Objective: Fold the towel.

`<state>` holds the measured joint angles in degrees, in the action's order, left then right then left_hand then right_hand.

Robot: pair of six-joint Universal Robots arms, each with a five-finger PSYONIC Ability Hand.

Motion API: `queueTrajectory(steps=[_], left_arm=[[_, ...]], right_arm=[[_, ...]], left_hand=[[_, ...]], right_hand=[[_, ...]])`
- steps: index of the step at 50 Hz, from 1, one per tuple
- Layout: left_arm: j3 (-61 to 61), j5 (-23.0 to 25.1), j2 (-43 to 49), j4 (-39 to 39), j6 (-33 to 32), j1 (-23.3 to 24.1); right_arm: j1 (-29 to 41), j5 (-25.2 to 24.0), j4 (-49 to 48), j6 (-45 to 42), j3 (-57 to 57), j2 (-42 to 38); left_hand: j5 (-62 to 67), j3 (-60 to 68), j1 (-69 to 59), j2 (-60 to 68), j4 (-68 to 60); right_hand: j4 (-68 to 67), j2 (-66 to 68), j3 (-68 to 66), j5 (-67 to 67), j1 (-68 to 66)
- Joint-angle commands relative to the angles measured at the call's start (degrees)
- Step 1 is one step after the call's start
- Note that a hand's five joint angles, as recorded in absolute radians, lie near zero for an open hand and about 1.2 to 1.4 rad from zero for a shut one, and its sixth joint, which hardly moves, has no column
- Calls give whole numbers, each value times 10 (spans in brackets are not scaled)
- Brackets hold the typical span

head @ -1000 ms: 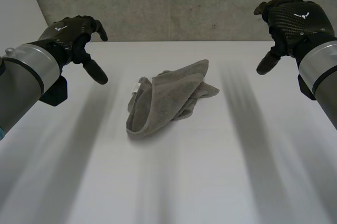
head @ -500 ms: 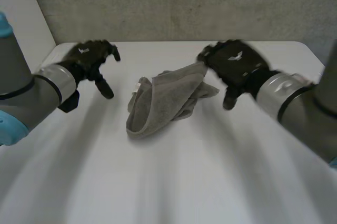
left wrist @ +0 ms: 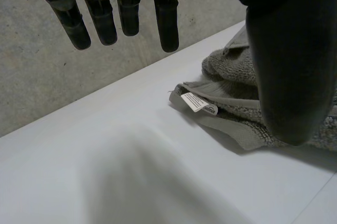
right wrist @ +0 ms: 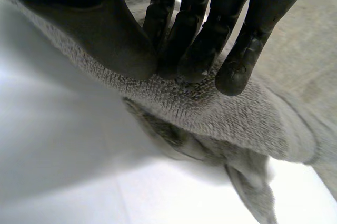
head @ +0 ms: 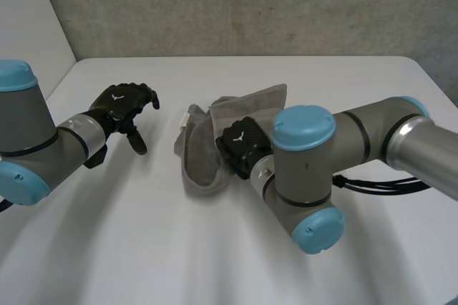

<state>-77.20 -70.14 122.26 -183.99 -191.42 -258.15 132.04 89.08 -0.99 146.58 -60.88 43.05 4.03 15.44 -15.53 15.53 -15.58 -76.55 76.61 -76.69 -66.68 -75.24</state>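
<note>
1. Now the towel point(head: 204, 144) lies in a crumpled heap near the middle of the white worktop point(head: 143, 233). It is grey, and it is not yet spread flat or folded.
2. The right robot hand point(head: 243, 144) is down on the middle of the heap. In its wrist view the thumb and fingers point(right wrist: 195, 40) come together on a raised ridge of cloth and pinch it.
3. The left robot hand point(head: 125, 104) hangs over the worktop beside the towel and does not touch it. Its fingers are loose and straight, and it holds nothing.
4. A small white label point(left wrist: 199, 103) sticks out from the towel's edge on the side nearest the left robot hand.
5. The towel looks soft, fluffy and light. I think it will flop and sag as soon as it is lifted, and it will not keep any shape by itself. It should not slip much, because the cloth is rough, and it cannot break.
6. A pinch in the middle will likely lift only a lump. Corners or a long edge look like better places to hold, so the cloth can hang open. The edge with the label is a good spot for the left robot hand.
7. One thing to watch is that the layers lie on top of each other, so a pinch could catch two at once.
</note>
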Motion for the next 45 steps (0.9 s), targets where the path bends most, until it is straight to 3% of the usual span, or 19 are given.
queueTrajectory(steps=[1,6,14,15,16,18,23,27,35,45], left_arm=[[-1,-1,-3,-1,1,1],[-5,-1,-4,-1,1,6],[-21,0,-1,-8,1,35],[-21,0,-1,-8,1,35],[-24,0,3,-20,1,54],[-30,0,8,-34,0,74],[-52,-1,26,-81,-4,118],[-55,-7,35,-110,-6,133],[-40,-15,69,-157,-5,136],[0,-55,124,-159,-6,136]], right_arm=[[-42,2,4,-6,-113,117],[-120,-17,26,-58,-282,239],[-203,-74,43,-114,-424,333],[-218,-88,41,-112,-440,347],[-218,-88,41,-112,-441,347],[-223,-92,25,-97,-452,351],[-229,-91,-38,-24,-468,364],[-247,-92,-87,22,-496,389],[-271,-95,-122,25,-522,412],[-272,-97,-129,31,-529,412]], left_hand=[[-18,-32,33,-33,33],[-20,-34,35,-35,35],[-18,-32,33,-33,33],[-18,-32,33,-33,33],[-16,-30,31,-31,32],[-16,-30,31,-31,32],[-6,-20,21,-21,22],[-3,-17,18,-18,18],[63,49,-48,48,-47],[313,299,-298,298,-298]], right_hand=[[-35,34,-33,-33,-48],[-35,34,-33,-33,-48],[-35,34,-33,-33,-48],[66,-67,68,68,53],[67,-68,69,69,54],[290,-291,292,292,277],[360,-361,361,361,347],[364,-364,365,365,350],[380,-381,382,382,367],[382,-383,383,383,369]])
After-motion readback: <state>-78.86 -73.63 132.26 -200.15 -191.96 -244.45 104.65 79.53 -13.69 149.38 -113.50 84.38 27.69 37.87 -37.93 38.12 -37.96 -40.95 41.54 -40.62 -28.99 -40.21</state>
